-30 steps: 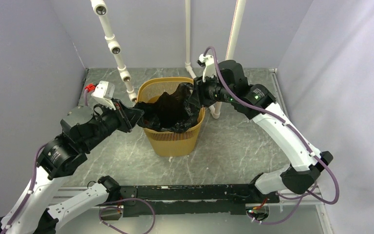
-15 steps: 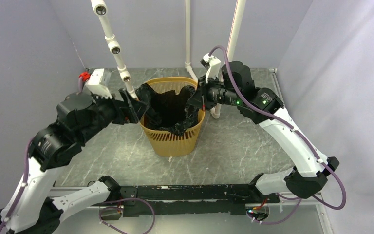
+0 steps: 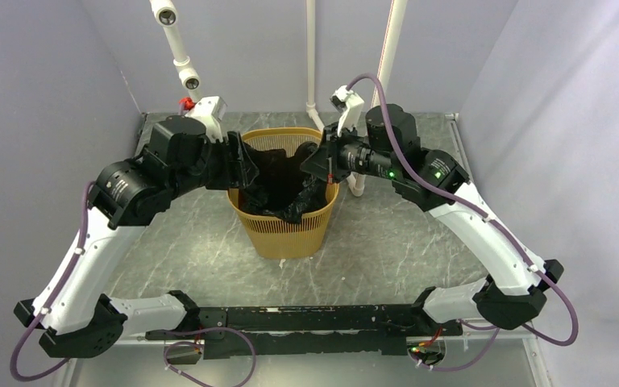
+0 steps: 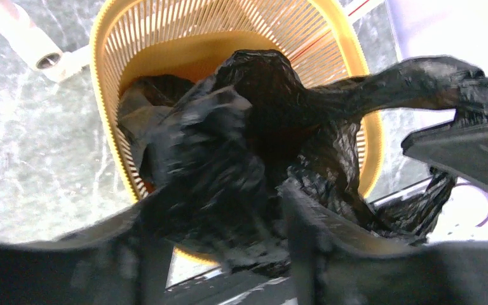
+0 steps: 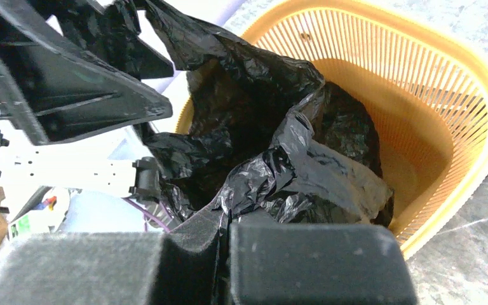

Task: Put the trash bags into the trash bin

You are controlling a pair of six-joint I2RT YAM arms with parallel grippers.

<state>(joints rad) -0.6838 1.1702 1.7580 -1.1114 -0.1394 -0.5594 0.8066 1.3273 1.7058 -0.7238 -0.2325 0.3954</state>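
The yellow-orange trash bin (image 3: 286, 230) stands mid-table. The crinkled black trash bag (image 3: 286, 181) lies partly inside it and reaches up to my right gripper. My left gripper (image 3: 244, 168) hovers at the bin's left rim. In the left wrist view its jaws (image 4: 219, 210) stand apart, and bunched bag (image 4: 260, 108) lies loosely between them over the bin (image 4: 101, 95). My right gripper (image 3: 313, 164) is at the right rim. In the right wrist view it (image 5: 225, 219) is shut on a fold of the bag (image 5: 279, 146), above the bin's wall (image 5: 419, 127).
White pipes (image 3: 185, 72) (image 3: 313, 56) (image 3: 388, 48) rise behind the bin, close to both wrists. Grey walls enclose the marbled table (image 3: 387, 242) on three sides. A black rail (image 3: 306, 318) runs along the near edge.
The left gripper let go of the bag's left edge, opened and shifted slightly back to the bin's left rim. The right gripper closed on the bag. The bag sank lower.
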